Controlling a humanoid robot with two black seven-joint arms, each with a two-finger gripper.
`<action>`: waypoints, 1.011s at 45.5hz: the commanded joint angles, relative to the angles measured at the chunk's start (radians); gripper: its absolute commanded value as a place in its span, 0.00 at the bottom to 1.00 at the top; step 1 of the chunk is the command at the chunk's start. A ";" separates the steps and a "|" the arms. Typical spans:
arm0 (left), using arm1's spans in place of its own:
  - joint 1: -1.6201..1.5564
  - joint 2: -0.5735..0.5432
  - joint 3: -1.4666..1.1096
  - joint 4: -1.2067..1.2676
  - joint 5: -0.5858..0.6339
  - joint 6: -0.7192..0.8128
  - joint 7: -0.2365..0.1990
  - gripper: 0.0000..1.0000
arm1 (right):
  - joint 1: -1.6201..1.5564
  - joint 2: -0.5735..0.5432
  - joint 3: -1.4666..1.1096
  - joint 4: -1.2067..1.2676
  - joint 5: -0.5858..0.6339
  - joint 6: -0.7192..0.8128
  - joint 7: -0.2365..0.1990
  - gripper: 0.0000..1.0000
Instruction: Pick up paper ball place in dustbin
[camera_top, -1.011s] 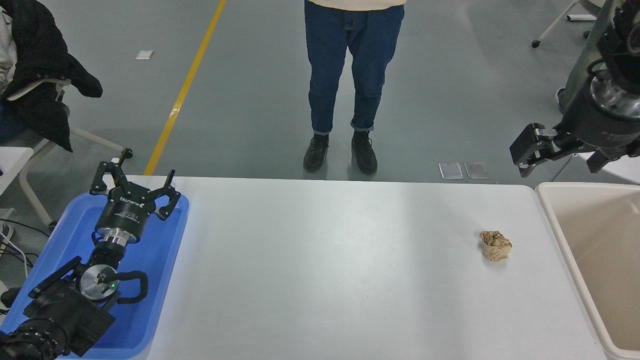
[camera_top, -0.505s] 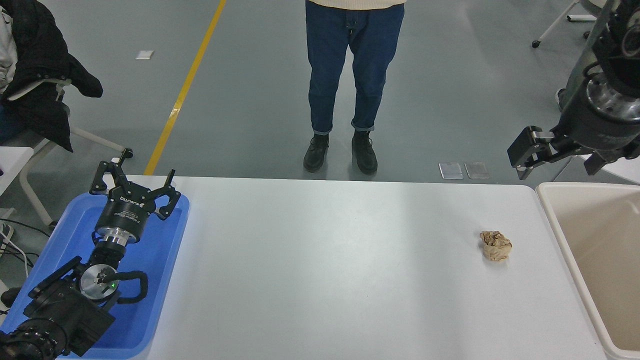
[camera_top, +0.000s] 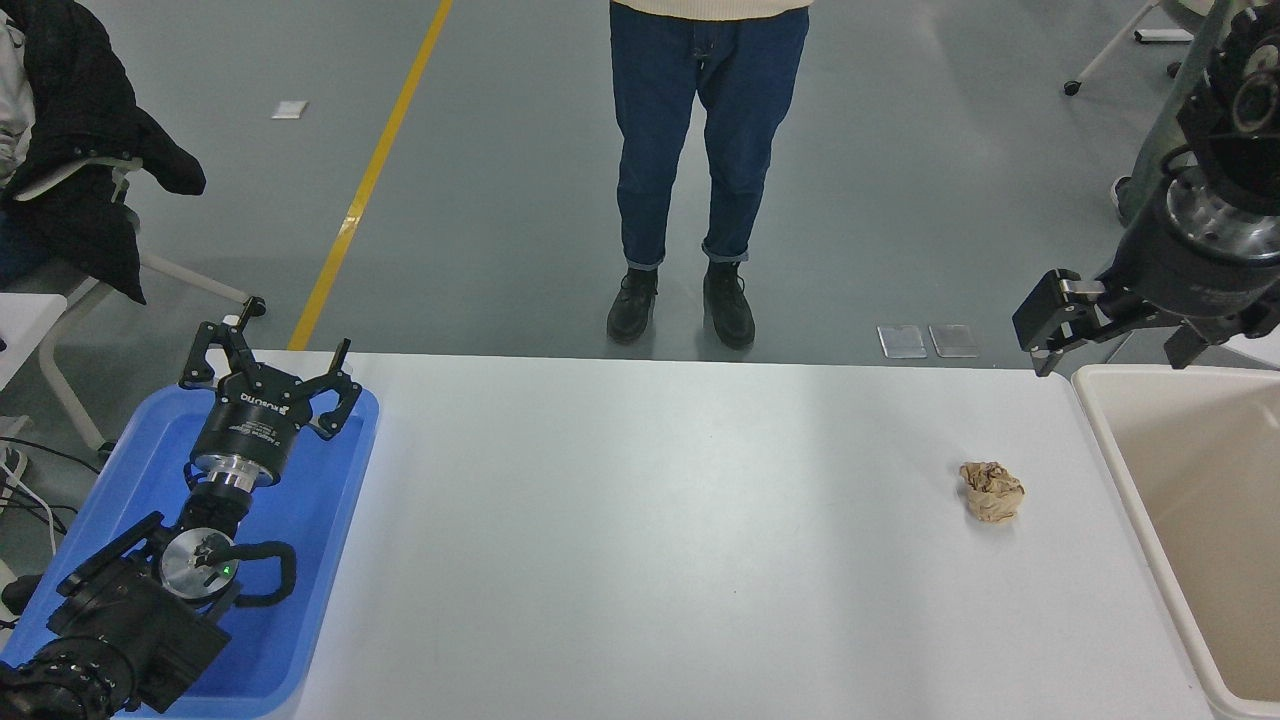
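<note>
The tan-brown paper ball (camera_top: 991, 491) lies on the white table (camera_top: 650, 540) near its right end. The beige dustbin (camera_top: 1110, 440) stands just right of the table, and what shows of its inside is empty. My right gripper (camera_top: 1112, 338) hangs in the air over the table's far right corner, beyond the ball and above the dustbin's far left corner. Its fingers (camera_top: 1042, 322) are spread and hold nothing. My left gripper (camera_top: 270, 352) is parked open over the blue tray (camera_top: 330, 520) at the lower left.
A person in blue jeans and black shoes (camera_top: 680, 305) stands at the table's far side. A chair with a black jacket (camera_top: 75, 150) is at the far left. Two flat plates (camera_top: 927, 341) lie on the floor beyond the table.
My right gripper has shifted slightly down and to the left, toward the table's far right corner. The ball and the left arm have not moved.
</note>
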 joint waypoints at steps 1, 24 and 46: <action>0.001 0.000 0.000 0.000 0.000 0.000 0.000 1.00 | -0.094 -0.031 0.066 -0.015 0.001 0.000 -0.002 1.00; 0.001 0.000 0.000 0.000 -0.002 0.000 -0.001 1.00 | -0.419 -0.031 0.158 -0.044 -0.019 -0.360 0.000 1.00; 0.001 0.000 0.000 0.000 -0.003 0.000 -0.001 1.00 | -0.882 -0.026 0.353 -0.421 -0.025 -0.514 0.000 1.00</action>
